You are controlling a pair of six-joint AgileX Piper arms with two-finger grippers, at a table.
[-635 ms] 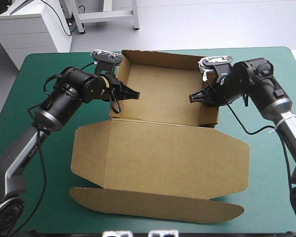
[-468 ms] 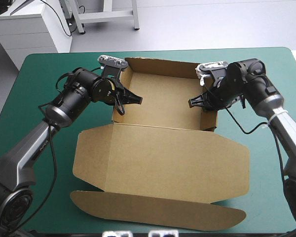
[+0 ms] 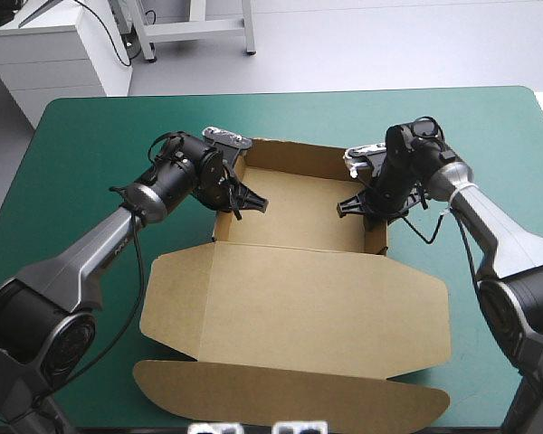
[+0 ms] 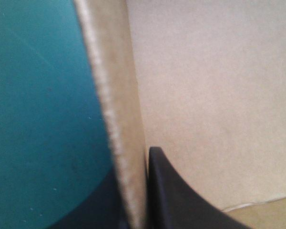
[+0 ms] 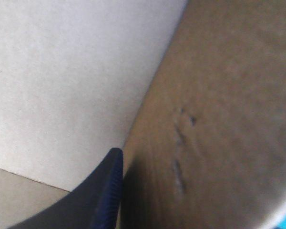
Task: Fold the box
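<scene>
Left end effector (image 3: 256,202) clamps the left wall of the brown box (image 3: 294,298) at upper centre; right end effector (image 3: 348,208) clamps its right wall.

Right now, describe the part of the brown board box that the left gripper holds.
Held just over the teal-green table cover is the brown board box, an open tray. The left gripper is shut on its left wall: upright, unlike the flat lid.

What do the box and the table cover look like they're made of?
The box: brown board, probably cardboard, matte; its cut wall edge looks rough and fibrous in the left wrist view. The table cover: teal-green, smooth, matte, maybe a mat or fabric; the pictures leave that open.
</scene>
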